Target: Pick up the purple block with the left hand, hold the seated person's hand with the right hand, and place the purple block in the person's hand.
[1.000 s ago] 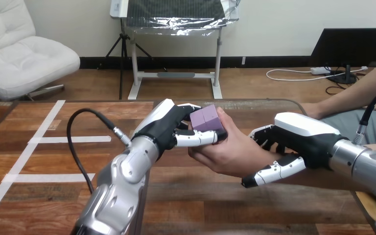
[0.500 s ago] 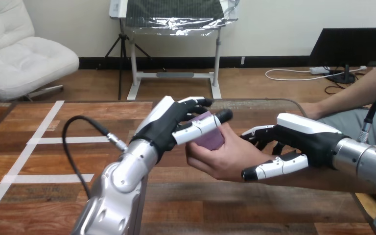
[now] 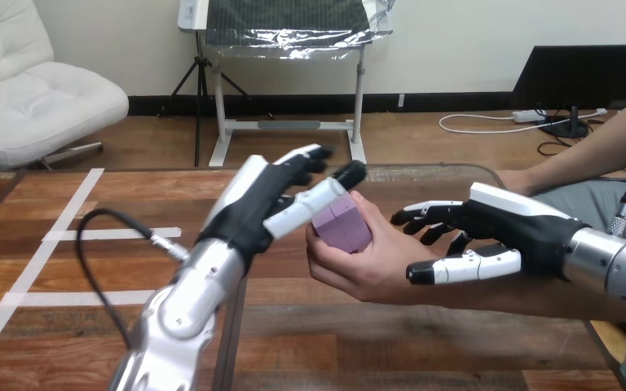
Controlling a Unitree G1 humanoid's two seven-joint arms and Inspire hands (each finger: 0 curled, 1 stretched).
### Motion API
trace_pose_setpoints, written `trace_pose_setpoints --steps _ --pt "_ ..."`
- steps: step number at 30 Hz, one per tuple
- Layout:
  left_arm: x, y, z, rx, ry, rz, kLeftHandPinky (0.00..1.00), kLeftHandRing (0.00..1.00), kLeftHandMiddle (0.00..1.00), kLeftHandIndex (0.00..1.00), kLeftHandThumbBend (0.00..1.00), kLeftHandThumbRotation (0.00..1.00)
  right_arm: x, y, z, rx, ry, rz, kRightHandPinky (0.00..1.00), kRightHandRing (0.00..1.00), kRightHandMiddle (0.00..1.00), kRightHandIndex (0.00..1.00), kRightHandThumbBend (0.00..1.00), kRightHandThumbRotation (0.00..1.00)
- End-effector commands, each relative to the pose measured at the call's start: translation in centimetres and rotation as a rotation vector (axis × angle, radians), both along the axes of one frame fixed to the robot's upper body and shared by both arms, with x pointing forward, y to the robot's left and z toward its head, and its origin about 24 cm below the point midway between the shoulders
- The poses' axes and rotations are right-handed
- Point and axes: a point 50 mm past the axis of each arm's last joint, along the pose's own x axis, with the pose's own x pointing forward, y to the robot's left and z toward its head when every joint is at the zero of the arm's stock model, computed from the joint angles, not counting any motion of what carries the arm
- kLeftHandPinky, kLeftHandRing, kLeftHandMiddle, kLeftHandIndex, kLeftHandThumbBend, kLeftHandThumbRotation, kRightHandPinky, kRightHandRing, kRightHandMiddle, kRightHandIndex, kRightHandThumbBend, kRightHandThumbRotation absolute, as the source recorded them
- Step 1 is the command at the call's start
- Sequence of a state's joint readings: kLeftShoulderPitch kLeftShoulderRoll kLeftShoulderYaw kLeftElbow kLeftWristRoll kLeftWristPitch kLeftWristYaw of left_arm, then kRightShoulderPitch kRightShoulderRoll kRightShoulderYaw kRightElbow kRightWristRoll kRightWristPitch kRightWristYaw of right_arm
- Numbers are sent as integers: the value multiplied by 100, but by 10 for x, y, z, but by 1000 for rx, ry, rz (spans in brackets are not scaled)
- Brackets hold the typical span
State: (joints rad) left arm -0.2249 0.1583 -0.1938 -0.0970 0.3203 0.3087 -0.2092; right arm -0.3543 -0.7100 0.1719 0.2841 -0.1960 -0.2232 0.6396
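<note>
Here's the table [image 3: 65, 269], broad brown wood across the lower frame, with white tape lines [image 3: 90, 232] down its left side. Up from the bottom left comes the left arm [image 3: 187, 301], silver, slanting toward the centre. From the right edge the right arm [image 3: 619, 265] reaches in, pointing left. Just under it lies the person's forearm [image 3: 530, 295], running from lower right to mid-frame.

Centre frame now: the person's hand [image 3: 375, 262] is cupped, palm up, above the table between the two robot hands. The left hand [image 3: 253, 208] sits just left of centre and it's wide open, fingers straight and aimed up and to the right, holding nothing. Its thumb [image 3: 314, 202] stretches along the upper left edge of the block; touching or just clear of it, I can't tell.

Right of centre, the right hand [image 3: 513, 224] is spread loose. Its fingers [image 3: 428, 213] fan out to the left behind the heel of the person's hand, and its thumb [image 3: 465, 267] lies in front of the wrist, pointing left. It's not closed round that wrist.

And the purple block [image 3: 342, 228]: dead centre, resting in the person's hand, tilted a little, the person's fingers curled round its underside and their thumb against its right edge.
</note>
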Motion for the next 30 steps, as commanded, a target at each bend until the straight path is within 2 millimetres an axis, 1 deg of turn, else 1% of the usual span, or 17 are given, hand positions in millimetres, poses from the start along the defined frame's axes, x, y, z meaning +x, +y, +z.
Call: trace_pose_setpoints --steps 1,8,10,15,20,24,27,30 --pt "-4 11 15 -29 -93 48 82 94 94 93 93 96 1 -3 0 78 -15 -39 67 82 88 91 100 85" --pt "-12 16 14 -87 -106 87 84 97 96 95 98 99 -1 -2 -2 140 -56 -70 65 81 88 91 100 92" --pt "-15 18 14 -108 -119 102 84 97 96 96 99 100 -2 -1 -3 169 -70 -79 66 82 88 91 100 95" --pt "-21 21 14 -151 -153 139 86 97 96 96 98 100 -5 1 -5 228 -107 -107 68 84 89 92 100 98" --pt "-28 25 13 -208 -174 171 88 97 95 95 91 100 -7 2 -7 297 -135 -133 70 84 89 91 100 100" --pt "-36 29 15 -234 -211 195 89 96 94 94 88 100 -10 4 -8 363 -162 -143 72 85 89 91 99 100" --pt "-44 32 19 -265 -247 216 89 94 92 92 84 100 -13 7 -9 442 -178 -153 73 86 89 92 98 100" --pt "-51 35 23 -286 -276 227 86 91 90 90 81 100 -16 10 -10 519 -190 -163 74 87 89 92 96 100"
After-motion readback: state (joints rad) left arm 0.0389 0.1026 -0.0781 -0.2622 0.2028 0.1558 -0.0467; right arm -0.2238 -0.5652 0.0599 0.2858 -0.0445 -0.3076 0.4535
